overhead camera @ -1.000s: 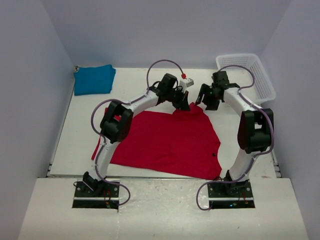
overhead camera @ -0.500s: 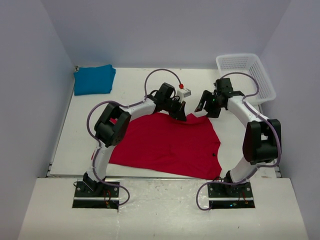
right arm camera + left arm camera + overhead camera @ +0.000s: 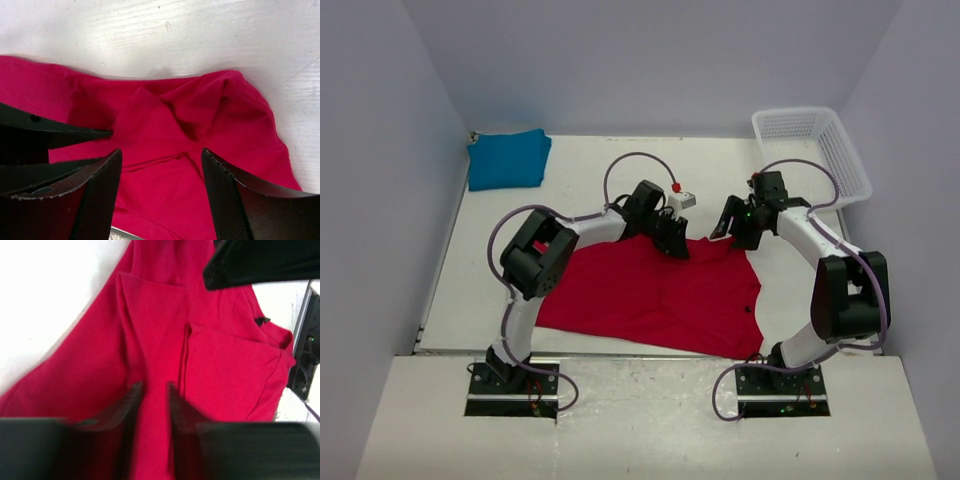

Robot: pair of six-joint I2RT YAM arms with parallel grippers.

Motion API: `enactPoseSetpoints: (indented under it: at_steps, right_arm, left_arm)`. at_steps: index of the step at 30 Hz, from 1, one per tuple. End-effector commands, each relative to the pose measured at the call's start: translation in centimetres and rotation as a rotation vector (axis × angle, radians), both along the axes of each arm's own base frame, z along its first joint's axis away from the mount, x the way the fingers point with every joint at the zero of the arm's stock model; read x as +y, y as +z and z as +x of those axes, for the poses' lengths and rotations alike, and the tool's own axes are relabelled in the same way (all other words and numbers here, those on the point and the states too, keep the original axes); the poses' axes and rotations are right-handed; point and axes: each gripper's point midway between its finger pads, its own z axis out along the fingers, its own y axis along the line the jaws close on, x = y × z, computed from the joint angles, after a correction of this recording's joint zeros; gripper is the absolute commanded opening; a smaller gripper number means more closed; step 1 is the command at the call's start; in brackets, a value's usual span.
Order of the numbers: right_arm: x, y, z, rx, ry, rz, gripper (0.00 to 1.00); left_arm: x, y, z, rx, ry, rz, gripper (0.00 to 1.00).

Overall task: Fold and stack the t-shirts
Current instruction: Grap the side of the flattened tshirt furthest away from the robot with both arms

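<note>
The table (image 3: 590,170) is carrying the red t-shirt (image 3: 650,290), lying spread across its near half, and the folded teal-blue t-shirt (image 3: 508,158), sitting at the far left corner. The red cloth is likely handling as light and limp; grasping at a hem or sleeve edge is advised. The right gripper (image 3: 161,155) is hovering wide open over the rumpled far edge, holding nothing. The left gripper (image 3: 152,387) is showing narrowly parted jaws straddling a crease; any pinch cannot be confirmed.
</note>
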Motion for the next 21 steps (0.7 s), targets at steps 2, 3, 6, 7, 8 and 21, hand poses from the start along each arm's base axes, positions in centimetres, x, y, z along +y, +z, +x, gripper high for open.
enactPoseSetpoints:
  at_steps: [2,3,6,7,8,21]
  right_arm:
    - [0.8,1.0,0.6,-0.069,0.058,-0.021,0.64]
    - [0.7,1.2,1.1,-0.079,0.064,-0.043,0.64]
    - [0.7,0.9,2.1,-0.074,0.082,-0.061,0.64]
    - [0.6,0.8,2.2,-0.060,0.087,-0.070,0.65]
    - [0.6,0.4,2.8,-0.051,0.095,-0.079,0.65]
    - [1.4,-2.7,3.7,0.031,0.154,-0.064,0.61]
  left_arm:
    - [0.0,4.6,0.4,-0.093,0.053,-0.064,0.46]
    - [0.7,4.1,0.5,-0.095,0.092,-0.039,0.54]
    - [1.4,6.5,0.9,-0.139,0.171,-0.071,0.63]
    - [1.5,8.3,0.7,-0.154,0.187,-0.098,0.64]
    - [2.0,8.5,1.1,-0.172,0.228,-0.088,0.65]
    - [6.5,16.2,2.6,-0.219,0.500,-0.054,0.66]
